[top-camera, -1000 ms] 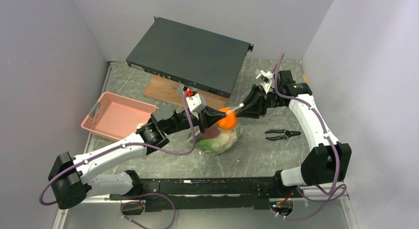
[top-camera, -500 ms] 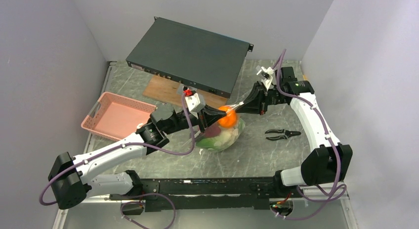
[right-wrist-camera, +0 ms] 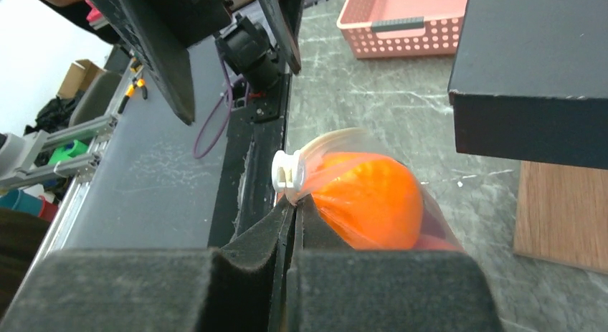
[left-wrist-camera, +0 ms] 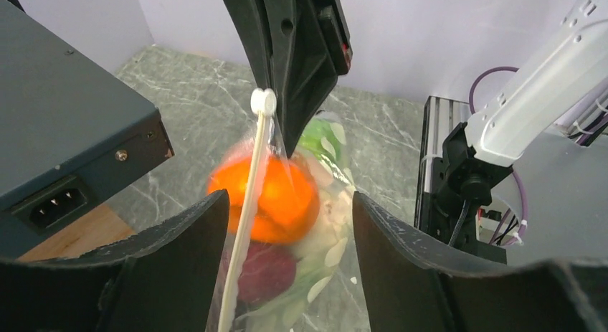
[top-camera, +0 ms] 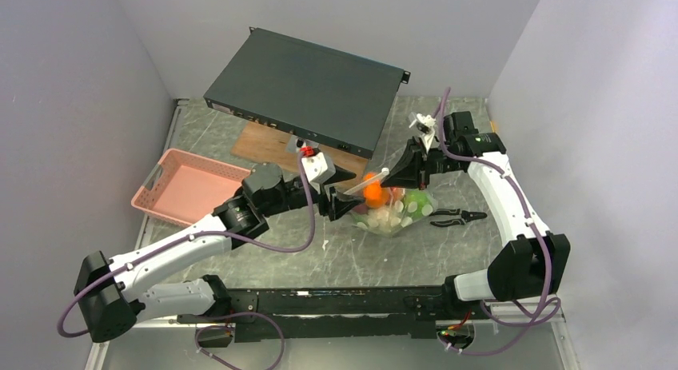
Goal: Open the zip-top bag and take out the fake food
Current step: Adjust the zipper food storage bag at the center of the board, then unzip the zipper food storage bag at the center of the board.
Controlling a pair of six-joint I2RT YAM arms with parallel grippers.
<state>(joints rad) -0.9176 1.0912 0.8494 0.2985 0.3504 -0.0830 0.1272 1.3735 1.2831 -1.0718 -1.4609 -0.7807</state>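
Hanging from the right gripper (top-camera: 390,177), the zip-top bag (top-camera: 393,220) is found raised at the table's (top-camera: 264,258) centre, its lower part apparently resting on the surface. In the right wrist view the fingers are seen pressed together on the bag's top edge, just beside the white slider (right-wrist-camera: 287,171). The left gripper (top-camera: 348,196) is found with its fingers spread wide. In its own wrist view the bag and zip strip (left-wrist-camera: 240,217) lie between them, and no contact with the plastic can be made out.

All fake food noted is inside the bag: the orange ball (top-camera: 372,192) uppermost, a dark purple-red piece (left-wrist-camera: 267,271) beneath it, green pieces (top-camera: 416,202) and pale pieces (top-camera: 382,220) lower down. Nothing is seen lying outside the bag.

Whether the zip has been parted anywhere cannot be told; the strip reads as one unbroken pale line below the slider. It is judged that the task is at its first stage: the bag is held, opening is not confirmed, and removal of every item is outstanding.

Also recorded: black pliers (top-camera: 456,216) just beside the bag, a pink basket (top-camera: 192,188) to the left, and a dark equipment case (top-camera: 308,86) on a wooden board (top-camera: 268,140) at the rear.
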